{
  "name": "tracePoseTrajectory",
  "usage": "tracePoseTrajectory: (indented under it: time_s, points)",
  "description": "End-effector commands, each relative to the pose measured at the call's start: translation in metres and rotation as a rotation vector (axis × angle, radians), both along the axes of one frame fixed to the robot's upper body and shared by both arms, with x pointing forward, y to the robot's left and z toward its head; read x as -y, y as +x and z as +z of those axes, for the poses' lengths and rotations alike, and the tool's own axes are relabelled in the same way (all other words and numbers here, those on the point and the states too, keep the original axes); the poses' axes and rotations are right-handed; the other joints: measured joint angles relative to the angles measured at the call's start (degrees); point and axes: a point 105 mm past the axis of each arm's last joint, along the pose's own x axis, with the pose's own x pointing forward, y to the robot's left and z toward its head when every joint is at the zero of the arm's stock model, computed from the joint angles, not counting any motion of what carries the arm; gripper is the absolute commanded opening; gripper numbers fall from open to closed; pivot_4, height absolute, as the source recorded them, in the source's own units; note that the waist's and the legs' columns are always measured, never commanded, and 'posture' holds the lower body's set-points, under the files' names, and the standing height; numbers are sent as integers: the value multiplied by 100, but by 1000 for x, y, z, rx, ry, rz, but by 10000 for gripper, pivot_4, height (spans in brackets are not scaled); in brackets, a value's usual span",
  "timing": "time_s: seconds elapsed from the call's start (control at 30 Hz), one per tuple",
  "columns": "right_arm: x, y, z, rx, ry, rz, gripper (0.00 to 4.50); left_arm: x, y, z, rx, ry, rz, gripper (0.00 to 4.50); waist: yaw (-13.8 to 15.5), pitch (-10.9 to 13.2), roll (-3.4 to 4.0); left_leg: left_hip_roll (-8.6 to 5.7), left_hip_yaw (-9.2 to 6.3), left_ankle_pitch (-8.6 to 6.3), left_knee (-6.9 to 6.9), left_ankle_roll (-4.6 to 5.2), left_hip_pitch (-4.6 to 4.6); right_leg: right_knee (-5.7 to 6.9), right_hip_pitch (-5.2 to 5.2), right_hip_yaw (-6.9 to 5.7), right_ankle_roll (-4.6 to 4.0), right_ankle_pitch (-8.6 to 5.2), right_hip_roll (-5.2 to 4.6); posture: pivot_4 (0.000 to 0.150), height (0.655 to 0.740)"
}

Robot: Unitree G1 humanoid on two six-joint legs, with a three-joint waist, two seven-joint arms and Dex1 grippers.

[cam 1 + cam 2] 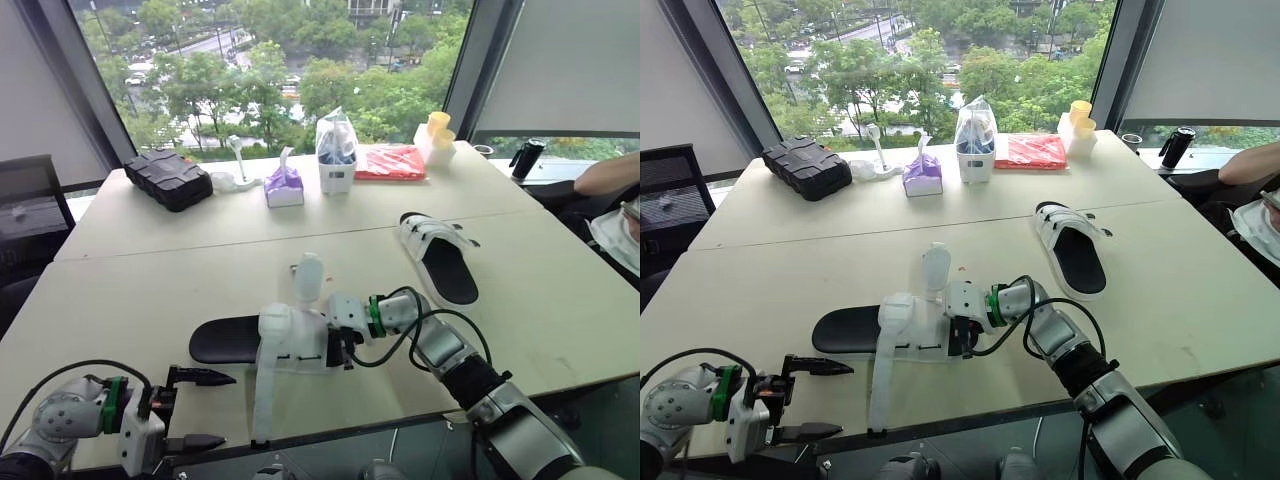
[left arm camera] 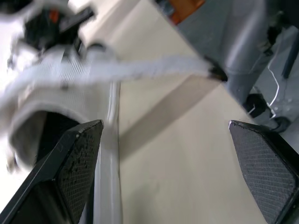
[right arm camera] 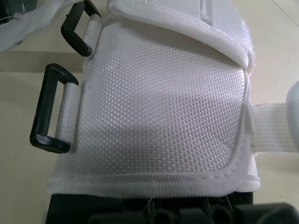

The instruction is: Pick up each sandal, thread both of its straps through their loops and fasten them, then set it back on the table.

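The near sandal (image 1: 228, 341) lies by the table's front edge, black sole with a white upper (image 3: 159, 107). One loose strap (image 1: 262, 400) trails toward the edge; another (image 1: 308, 278) points away. Two black loops (image 3: 49, 109) stand empty on the upper's side. My right gripper (image 1: 340, 346) is shut on the sandal's right side. My left gripper (image 1: 226, 409) hovers open at the front edge, just left of the trailing strap (image 2: 140, 70), with nothing between its fingers (image 2: 70, 163). A second sandal (image 1: 440, 258) lies further back on the right, away from both grippers.
Along the far side of the table sit a black case (image 1: 168, 178), a purple wipes pack (image 1: 284, 186), a white bag (image 1: 336, 152), a red packet (image 1: 390, 162) and yellow cups (image 1: 438, 134). A person's arm (image 1: 610, 175) rests at the right.
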Motion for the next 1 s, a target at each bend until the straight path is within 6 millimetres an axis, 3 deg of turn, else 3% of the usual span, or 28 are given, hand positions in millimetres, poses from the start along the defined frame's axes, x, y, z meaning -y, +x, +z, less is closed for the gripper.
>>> tracePoseTrajectory:
  time_s: [0.03, 0.3, 0.4, 0.57, 0.73, 1.0]
  points:
    - [18, 0, -34, -74, -123, -59, 0, -17, 24, 23, -117, -99, 200, 44557, 0, 2, -3, 3, -1, 0, 0, 0, 0, 1, 0, 0, 0, -1, 2, 1500, 7400]
    - [17, 1, -35, -62, -134, -47, 0, -6, 28, 45, -709, -433, 429, 44557, -26, 5, -6, 4, -2, -1, -9, 0, -9, 1, -1, 2, 1, -9, 2, 1500, 7400]
    - [17, 2, -35, -60, -133, -47, 0, 12, 18, 53, -950, -454, 385, 44557, -16, 5, -12, 6, -6, -1, -9, -1, -8, 0, -3, 0, 0, -10, 7, 1500, 7400]
    - [16, 2, -35, -55, -140, -47, 0, 37, 13, 68, -1148, -517, 351, 44557, -19, 5, -15, 6, -7, -4, -9, -7, -4, -3, 1, 2, -2, -11, 5, 1500, 7400]
    - [16, 2, -35, -55, -140, -46, 0, 50, -3, 56, -1295, -415, 335, 44557, -20, 5, -15, 6, -4, -2, -24, -5, -6, -5, 0, 3, -13, -12, 4, 1500, 7400]
    - [13, 1, -35, -60, -129, -48, 0, 57, -4, 27, -1356, -345, 369, 44557, -19, 3, -17, 7, -4, -6, -36, -13, -2, -10, -1, 3, -40, -4, 4, 1500, 7400]
